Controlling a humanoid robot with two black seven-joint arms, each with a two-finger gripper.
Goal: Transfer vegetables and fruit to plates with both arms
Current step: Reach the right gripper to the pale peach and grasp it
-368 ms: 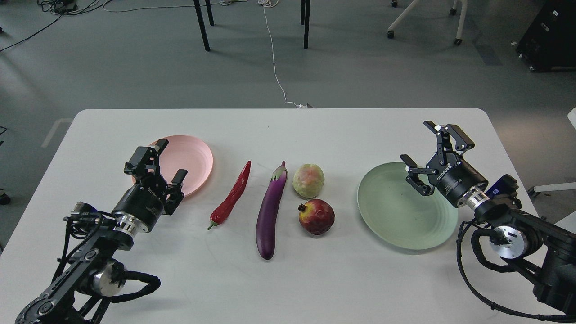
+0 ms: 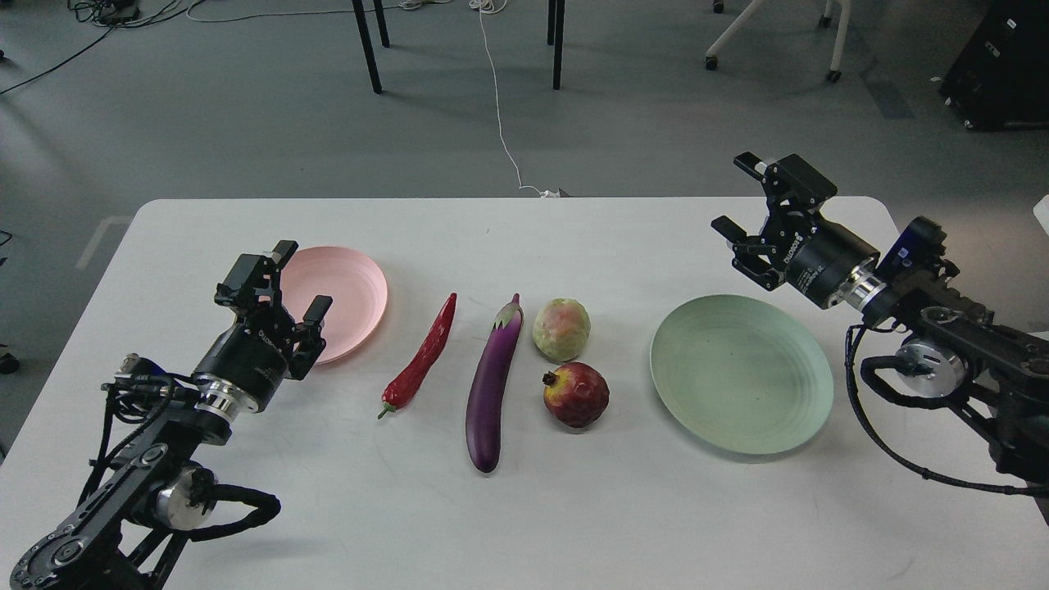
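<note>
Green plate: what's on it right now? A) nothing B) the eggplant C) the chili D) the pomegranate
A: the green plate shows only bare surface; the pomegranate, eggplant and chili all lie on the table to its left.

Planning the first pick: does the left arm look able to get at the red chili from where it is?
Probably yes. The left gripper is open and empty beside the pink plate, and only part of that plate and bare table lie between it and the chili. The eggplant lies apart on the chili's far side.
</note>
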